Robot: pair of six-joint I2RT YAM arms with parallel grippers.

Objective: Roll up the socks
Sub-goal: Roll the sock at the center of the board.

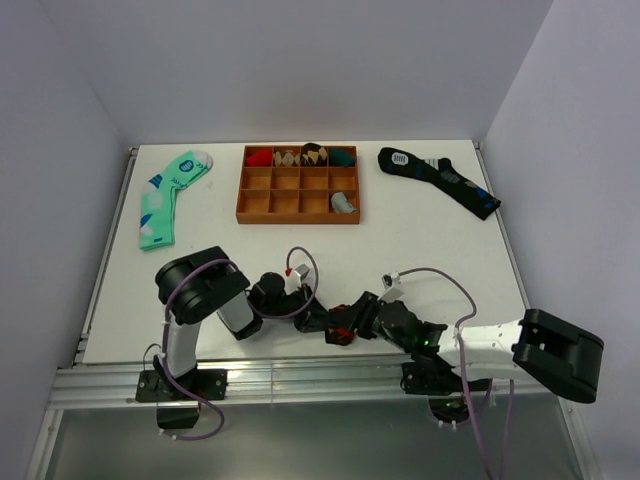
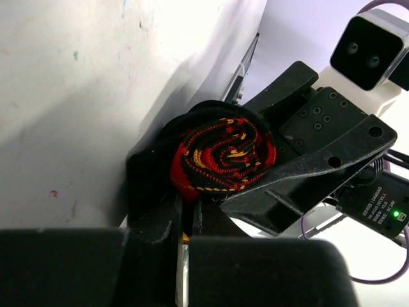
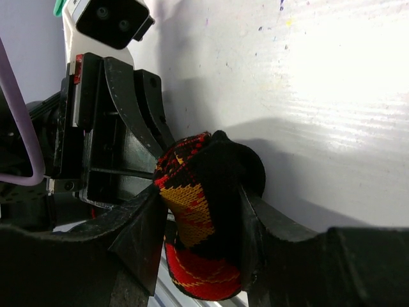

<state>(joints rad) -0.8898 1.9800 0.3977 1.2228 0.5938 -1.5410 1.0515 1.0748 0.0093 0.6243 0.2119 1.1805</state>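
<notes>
The black argyle sock (image 2: 220, 157) is rolled into a tight spiral of red, orange and black, close to the table's near edge. It shows as a small red and black bundle in the top view (image 1: 342, 335). My left gripper (image 2: 188, 208) is shut on a fold at the roll's lower edge, jaws almost touching. My right gripper (image 3: 201, 211) is shut on the roll's body (image 3: 192, 211), one finger (image 3: 137, 230) on each side. In the top view the left gripper (image 1: 318, 318) and right gripper (image 1: 360, 318) meet at the sock.
A wooden tray (image 1: 297, 218) with several rolled socks in its back row stands at the far centre. A mint green and white sock (image 1: 165, 195) lies far left. A dark navy sock (image 1: 440, 178) lies far right. The table's metal rail (image 1: 300, 375) runs just below the grippers.
</notes>
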